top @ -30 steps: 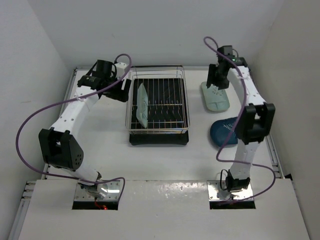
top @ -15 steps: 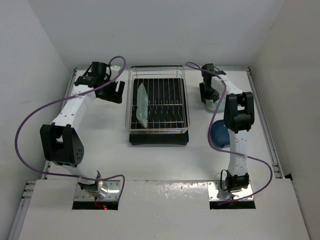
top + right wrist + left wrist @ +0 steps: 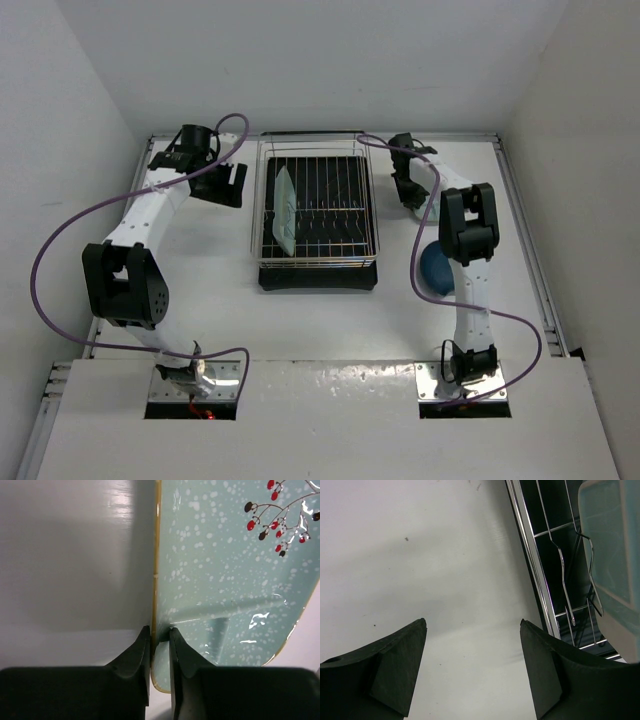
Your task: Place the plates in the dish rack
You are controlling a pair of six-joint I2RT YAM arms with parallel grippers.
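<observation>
The left pincer is hovering with its fingers spread wide over the tabletop, just left of the dish rack. One mint-green plate is standing on edge among the dividers at the rack's left side. Right of the rack, the right pincer is pinching the rim of a second mint-green plate; it is probably resting on the tabletop, though the arm is hiding it from above. The dark blue plate is lying nearer the arm bases.
</observation>
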